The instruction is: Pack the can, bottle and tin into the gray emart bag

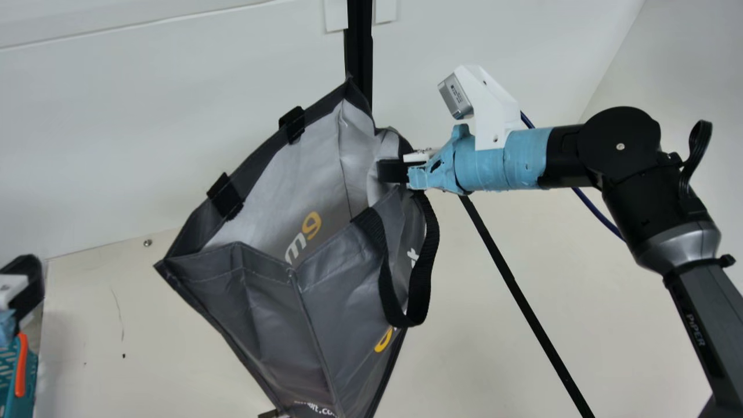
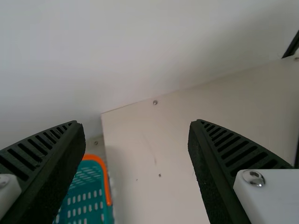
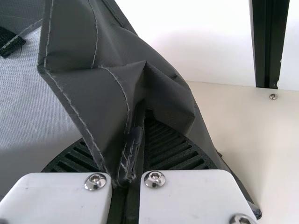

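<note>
Right hand [image 1: 393, 170] is seen in the main view clamped on the gray emart bag [image 1: 255, 290] at its rim's two-to-three o'clock side, presumably so that the mouth is held agape for packing. Toward nine o'clock, the left hand [image 1: 23, 287] is held near a teal basket [image 1: 13, 371].

In the left wrist view, its fingers [image 2: 205, 163] are spread apart, nothing gripped, perhaps so an item can be taken.

In the right wrist view, folded fabric is pinched, likely against slipping.
</note>
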